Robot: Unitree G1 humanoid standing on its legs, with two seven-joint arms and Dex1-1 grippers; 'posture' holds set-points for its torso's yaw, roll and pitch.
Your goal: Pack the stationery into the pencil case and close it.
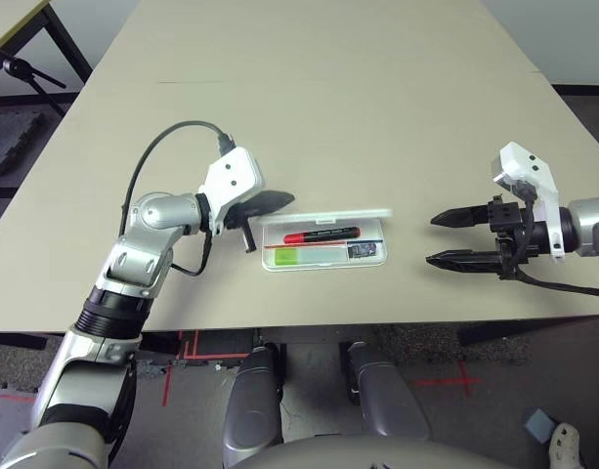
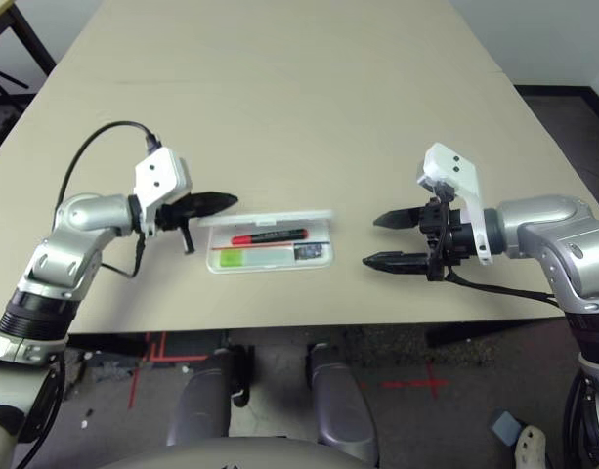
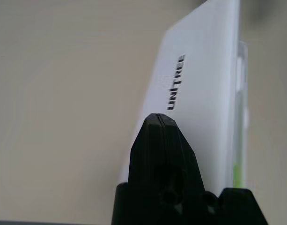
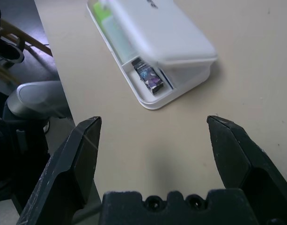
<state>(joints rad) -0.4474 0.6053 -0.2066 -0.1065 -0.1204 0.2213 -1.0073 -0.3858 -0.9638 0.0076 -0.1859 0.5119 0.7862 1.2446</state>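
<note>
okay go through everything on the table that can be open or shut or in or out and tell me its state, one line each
pencil case: open, lid part-raised over the tray
red marker: lying in the tray
lime-green highlighter: lying in the tray
dark block: in the tray's end
left gripper: shut, at the lid's edge
right gripper: open, empty, apart from the case

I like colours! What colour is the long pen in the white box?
The pen in the pencil case is black with red ends, clearest in the left eye view.

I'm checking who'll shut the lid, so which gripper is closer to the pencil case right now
Left. The left gripper sits at the pencil case's left end by the raised lid; the right gripper hangs open, apart from its right end.
</note>
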